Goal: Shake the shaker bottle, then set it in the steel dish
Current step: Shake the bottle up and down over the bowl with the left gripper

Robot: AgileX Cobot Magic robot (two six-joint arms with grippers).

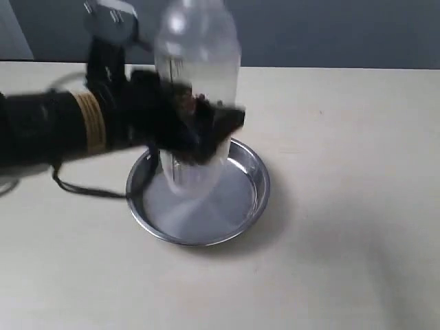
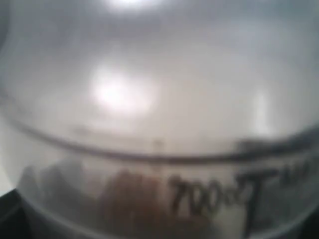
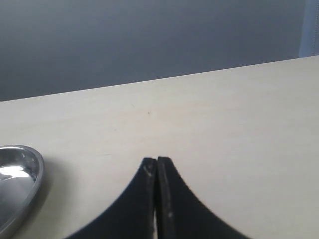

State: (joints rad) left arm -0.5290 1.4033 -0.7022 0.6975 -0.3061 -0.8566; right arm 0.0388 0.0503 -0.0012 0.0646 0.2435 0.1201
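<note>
Clamps bottle [image 1: 196, 75] at mid-body in left gripper [image 1: 199, 129], upright over dish [image 1: 249, 199].
Shows motion blur on bottle and arm; brown granules and printed scale visible through wall in left wrist view. Cannot tell if base touches dish. Holds right gripper [image 3: 157, 172] with fingers together above table [image 3: 239, 124], well away from dish.

Exterior: raised, looking down across the bench [image 1: 357, 261] toward a grey wall [image 1: 330, 34]. Left wrist: pressed close to the shaker bottle [image 2: 159, 99]. Right wrist: low over the bench; shares the steel dish [image 3: 20, 172] with the exterior.
</note>
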